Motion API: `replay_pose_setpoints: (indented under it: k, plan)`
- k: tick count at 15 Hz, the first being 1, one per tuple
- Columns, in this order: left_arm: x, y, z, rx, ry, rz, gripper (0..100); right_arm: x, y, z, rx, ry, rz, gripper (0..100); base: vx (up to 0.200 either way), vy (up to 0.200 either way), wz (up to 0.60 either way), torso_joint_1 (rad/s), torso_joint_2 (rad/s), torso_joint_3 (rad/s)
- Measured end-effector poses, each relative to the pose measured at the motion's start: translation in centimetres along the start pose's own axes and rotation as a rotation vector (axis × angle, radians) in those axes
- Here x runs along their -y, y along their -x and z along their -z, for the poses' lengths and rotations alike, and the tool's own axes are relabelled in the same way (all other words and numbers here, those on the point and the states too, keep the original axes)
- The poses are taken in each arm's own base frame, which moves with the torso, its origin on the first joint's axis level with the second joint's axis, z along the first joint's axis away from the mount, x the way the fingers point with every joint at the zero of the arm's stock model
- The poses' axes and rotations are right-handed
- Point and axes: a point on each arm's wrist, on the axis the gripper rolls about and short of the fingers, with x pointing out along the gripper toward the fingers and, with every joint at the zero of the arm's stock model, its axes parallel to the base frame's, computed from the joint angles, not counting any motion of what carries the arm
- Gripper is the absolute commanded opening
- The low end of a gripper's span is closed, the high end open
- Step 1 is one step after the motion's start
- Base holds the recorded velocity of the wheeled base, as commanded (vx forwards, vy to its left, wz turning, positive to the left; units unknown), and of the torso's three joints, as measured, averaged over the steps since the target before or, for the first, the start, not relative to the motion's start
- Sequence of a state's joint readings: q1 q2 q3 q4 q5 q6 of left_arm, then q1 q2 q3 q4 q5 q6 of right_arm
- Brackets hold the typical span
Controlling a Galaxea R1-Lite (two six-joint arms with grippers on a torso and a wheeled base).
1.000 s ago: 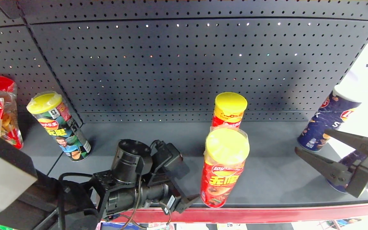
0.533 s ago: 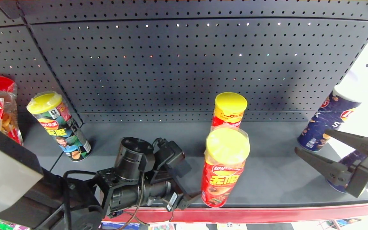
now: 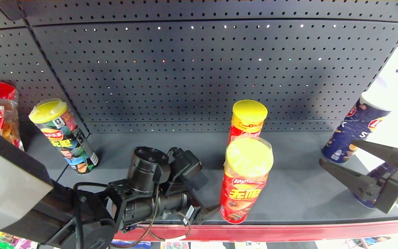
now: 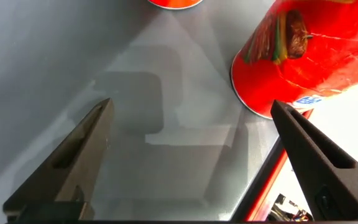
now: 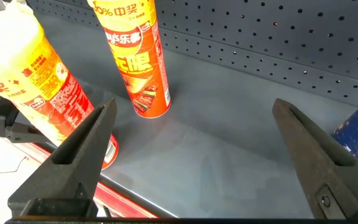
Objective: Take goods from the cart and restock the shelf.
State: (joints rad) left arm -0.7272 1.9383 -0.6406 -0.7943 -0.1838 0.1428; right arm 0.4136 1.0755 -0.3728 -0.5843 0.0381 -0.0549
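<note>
Head view: yellow-lidded red can (image 3: 245,183) upright

dim shelf (image 3: 299,186) | glare at right edge (head view) | soft shadows

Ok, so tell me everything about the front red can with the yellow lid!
The front red can is a tall tube with yellow print and chip pictures, a yellow lid and crinkly clear wrap round the top. It stands upright near the front edge of the grey shelf. Another red can stands behind it, apart. One of the fingers of the open left gripper sits right by its base; I cannot tell if they touch.
</note>
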Motion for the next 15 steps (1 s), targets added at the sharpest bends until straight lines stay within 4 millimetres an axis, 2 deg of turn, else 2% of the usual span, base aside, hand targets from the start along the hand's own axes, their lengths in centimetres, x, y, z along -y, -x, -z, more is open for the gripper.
replay_pose_setpoints:
  k: [4,6,7,8,11,13,15]
  plan:
    - [-0.1,0.7,0.2,-0.004,0.005,-0.021,100,0.0,0.1,0.2,-0.006,0.0,0.0,100,0.0,0.0,0.0,0.0,0.0,0.0]
    - [-0.5,2.2,0.1,0.004,0.015,-0.058,100,-0.1,0.4,0.5,-0.011,0.002,-0.003,100,0.0,0.0,0.0,0.0,0.0,0.0]
    - [-0.7,3.6,0.0,0.02,0.022,-0.081,100,-0.1,0.6,0.4,0.0,0.026,-0.002,100,0.0,0.0,0.0,0.0,0.0,0.0]
    - [-0.9,5.2,-0.1,0.042,0.027,-0.107,100,-0.1,0.9,0.3,0.008,0.052,-0.001,100,0.0,0.0,0.0,0.0,0.0,0.0]
    - [-1.9,12.2,-0.2,0.114,0.061,-0.254,100,0.2,2.8,0.6,-0.073,0.091,0.024,100,0.0,0.0,0.0,0.0,0.0,0.0]
    - [-2.4,17.8,0.7,0.125,0.113,-0.398,100,0.5,5.4,0.3,-0.219,0.079,0.074,100,0.0,0.0,0.0,0.0,0.0,0.0]
    - [-1.4,22.5,2.2,0.077,0.177,-0.515,100,1.0,8.2,-1.5,-0.218,0.043,0.191,100,0.0,0.0,0.0,0.0,0.0,0.0]
